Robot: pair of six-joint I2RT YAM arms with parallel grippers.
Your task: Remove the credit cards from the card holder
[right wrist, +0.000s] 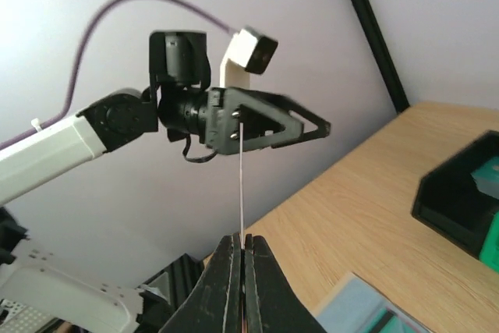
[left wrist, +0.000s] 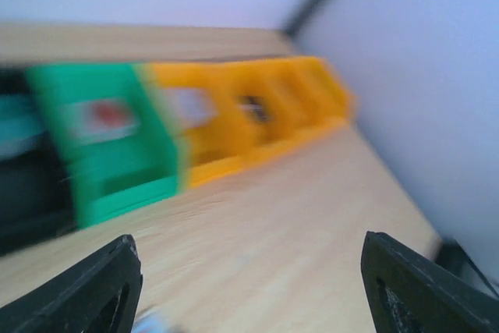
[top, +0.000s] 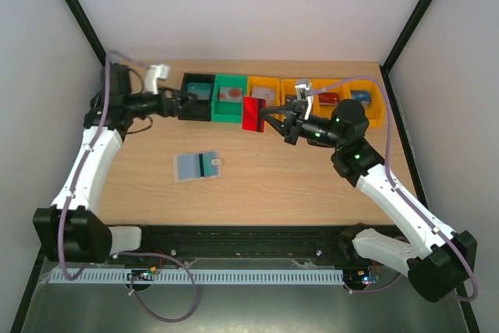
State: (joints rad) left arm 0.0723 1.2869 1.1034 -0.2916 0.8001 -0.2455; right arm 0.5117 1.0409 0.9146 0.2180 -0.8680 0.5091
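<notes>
1. Near far edge, top view: R gripper [top: 265,117] clamps red card [top: 253,113]; R wrist cam shows it edge-on only.
2. L gripper [left wrist: 249,271] wide apart.
3. Green bin [top: 228,115] holds white/red card [top: 231,94]; card holder [top: 196,165] lies open toward left edge.

**White Walls Boxing In a Wooden Table**

Plain white walls [top: 249,5] are closing around a light wooden table [top: 265,193] on three sides, with black frame posts [top: 78,13] running up the corners. Soft, even light is falling across the tabletop. A grey surface [top: 257,309] is showing below its near edge.
</notes>
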